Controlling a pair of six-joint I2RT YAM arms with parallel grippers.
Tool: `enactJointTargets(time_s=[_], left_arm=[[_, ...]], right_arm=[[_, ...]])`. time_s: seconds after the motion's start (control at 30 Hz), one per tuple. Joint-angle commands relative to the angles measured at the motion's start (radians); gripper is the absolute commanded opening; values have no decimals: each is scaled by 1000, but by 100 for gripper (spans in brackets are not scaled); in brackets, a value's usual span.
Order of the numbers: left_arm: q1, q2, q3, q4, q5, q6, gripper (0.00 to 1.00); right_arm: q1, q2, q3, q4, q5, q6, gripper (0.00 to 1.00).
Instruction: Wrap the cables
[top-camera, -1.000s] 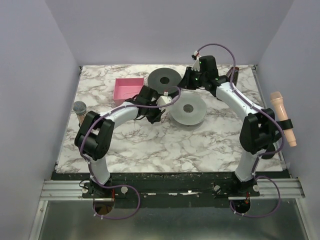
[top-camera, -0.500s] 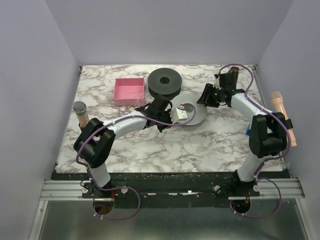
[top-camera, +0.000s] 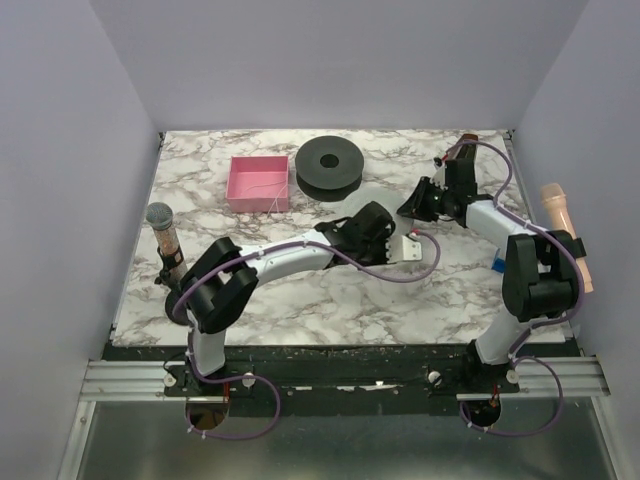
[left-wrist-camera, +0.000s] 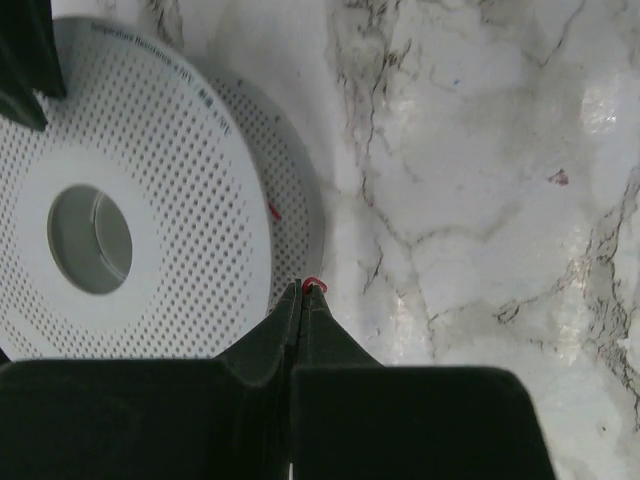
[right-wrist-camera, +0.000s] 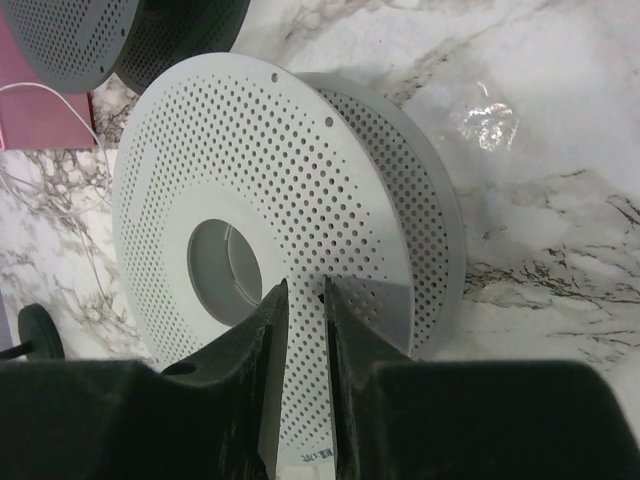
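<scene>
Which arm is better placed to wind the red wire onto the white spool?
The left, probably. Its shut left gripper pinches a bit of red wire right beside the white perforated spool. The right gripper, jaws slightly apart, faces that spool but holds no wire.

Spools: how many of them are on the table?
2. A dark spool lies at the far middle, beside the pink box; a light perforated spool lies nearer, mostly hidden under the left arm.

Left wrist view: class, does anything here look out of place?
A small red speck lies alone on the marble table, apart from the perforated spool. It may be a stray scrap of the red cable pinched in the shut left gripper.
</scene>
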Motion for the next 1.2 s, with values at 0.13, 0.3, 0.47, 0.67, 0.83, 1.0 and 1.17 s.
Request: enactJointTargets(time_s=[0.13, 0.3, 0.47, 0.67, 0.83, 1.0, 1.17], left_arm=[[-123, 162, 202, -52, -100, 111, 0], [-152, 239, 291, -9, -134, 124, 0], [-169, 282, 252, 159, -254, 167, 0], [-184, 336, 253, 360, -418, 262, 0], [-186, 388, 288, 431, -501, 307, 0], [-198, 429, 213, 561, -579, 411, 0], [-201, 477, 250, 545, -625, 413, 0]], right_arm=[[2, -18, -98, 44, -53, 64, 17], [2, -35, -141, 95, -92, 99, 9], [2, -73, -201, 148, -102, 119, 4], [3, -97, -223, 150, -102, 108, 2], [3, -107, -230, 155, -116, 105, 1], [3, -118, -229, 153, -129, 98, 1], [3, -112, -232, 155, -138, 95, 1]])
